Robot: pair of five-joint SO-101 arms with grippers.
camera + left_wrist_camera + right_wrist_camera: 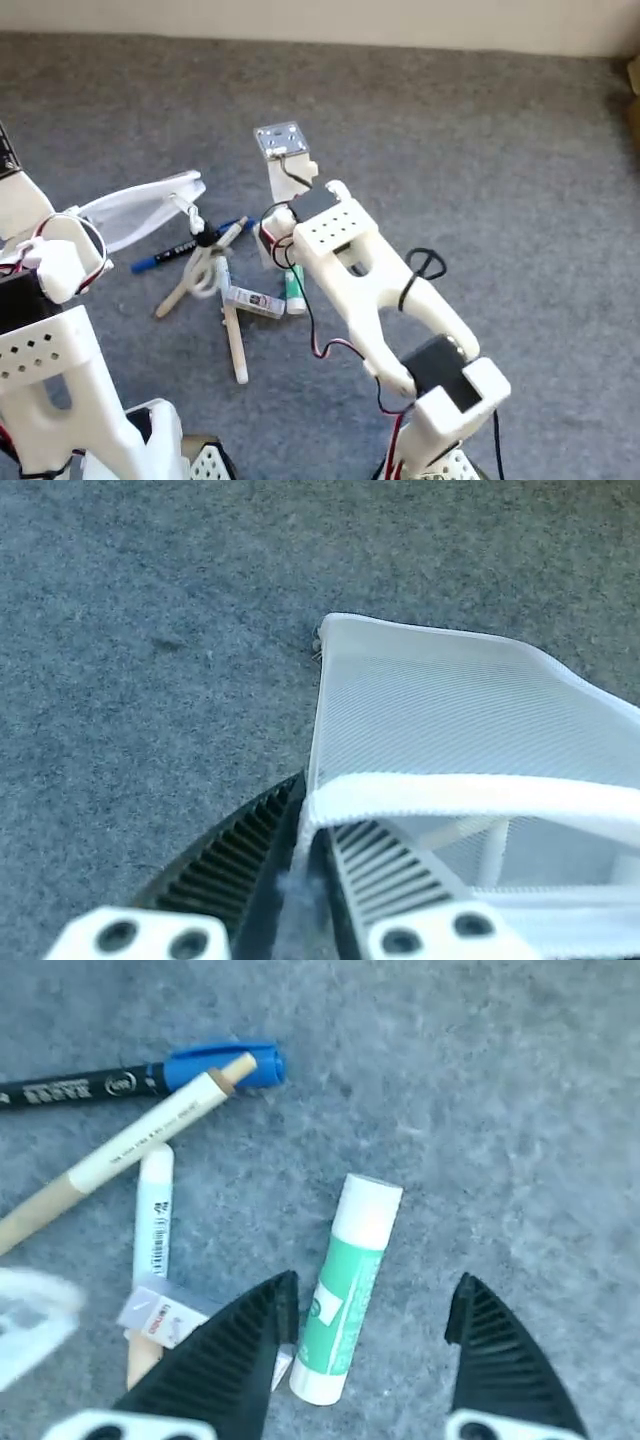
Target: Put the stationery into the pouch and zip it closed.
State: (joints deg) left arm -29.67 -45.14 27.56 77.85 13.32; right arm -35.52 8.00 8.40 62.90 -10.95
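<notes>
Right end effector (pixel 375 1282), one glue stick (pixel 345 1295)

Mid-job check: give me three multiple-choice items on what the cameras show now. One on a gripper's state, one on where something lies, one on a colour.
1. The left gripper is:
A) shut on the rim of the pouch
B) open
C) shut on nothing

2. The glue stick lies:
A) inside the pouch
B) on the grey carpet under the right gripper
C) lifted in the left gripper

3. The cap of the black marker is:
A) red
B) blue
C) green

Key:
1 A, since the left wrist view shows its fingers clamped on the white mesh edge.
2 B, since the right wrist view shows it flat on the carpet between the spread fingers.
3 B, since the cap shows blue beside the beige pencil's tip.
</notes>
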